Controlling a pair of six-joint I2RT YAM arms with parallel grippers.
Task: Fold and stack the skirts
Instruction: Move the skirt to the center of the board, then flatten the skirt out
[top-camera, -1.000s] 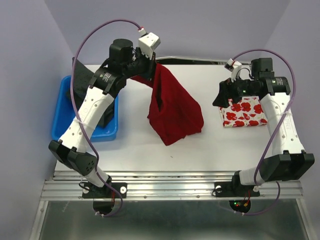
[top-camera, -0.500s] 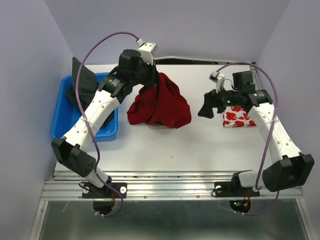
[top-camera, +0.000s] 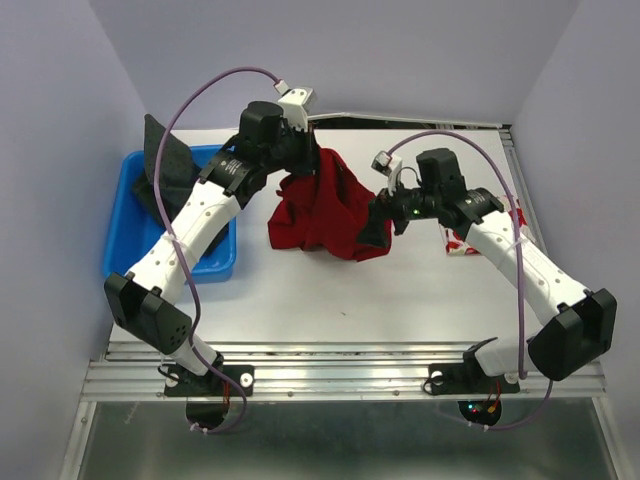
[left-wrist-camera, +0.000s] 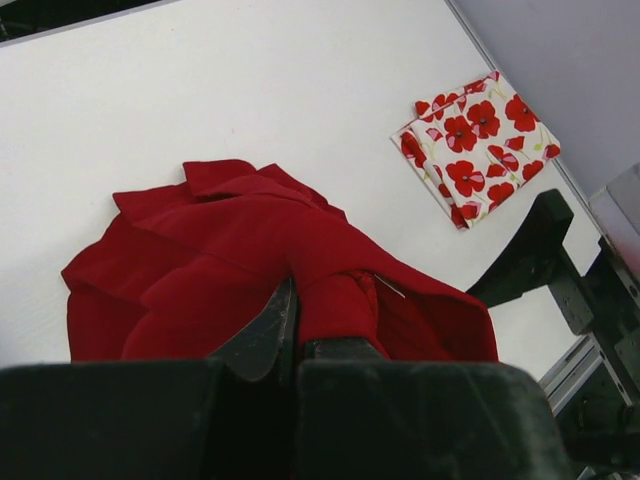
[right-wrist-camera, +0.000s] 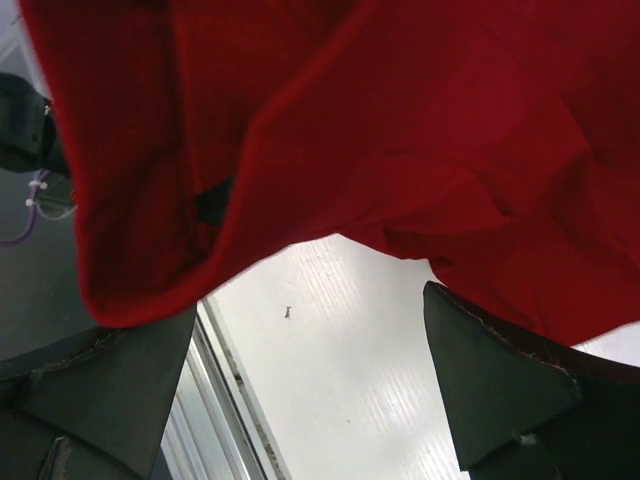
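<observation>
White tabletop (top-camera: 330, 290) between pale lilac walls carries the work; a blue bin (top-camera: 125, 240) stands at its left edge.

Findings:

The red skirt (top-camera: 320, 215) sits at the middle of the tabletop, toward the far side. It is bunched. Its upper part is lifted and its lower folds are heaped on the surface.

The left end effector (left-wrist-camera: 298, 325) is pressed together on a gathered fold at the top of the red skirt and holds that part clear of the tabletop.

The right end effector (right-wrist-camera: 310, 325) is spread wide at the right-hand edge of the red skirt. In the right wrist view a loose hem hangs across the gap, with bare tabletop showing beneath. The fingers (right-wrist-camera: 490, 375) are not closed on anything. Whether they touch the cloth cannot be told.

The flowered skirt (left-wrist-camera: 475, 145) lies on the right of the tabletop as a neat folded rectangle, apart from the red one.

The grey skirt (top-camera: 165, 165) is draped in and over the far end of the bin, unfolded.

Assessment:

One garment appears finished and the grey one untouched, so the task stands at roughly a third. The step in hand is judged to be getting the red skirt under two-handed control so that it can be laid flat.

The next move calls for the right end effector to close on an outer edge or corner of the hem, not on the bunched mass, and well apart from the left grasp. The two arms can then draw the cloth taut and lay it flat for folding.
</observation>
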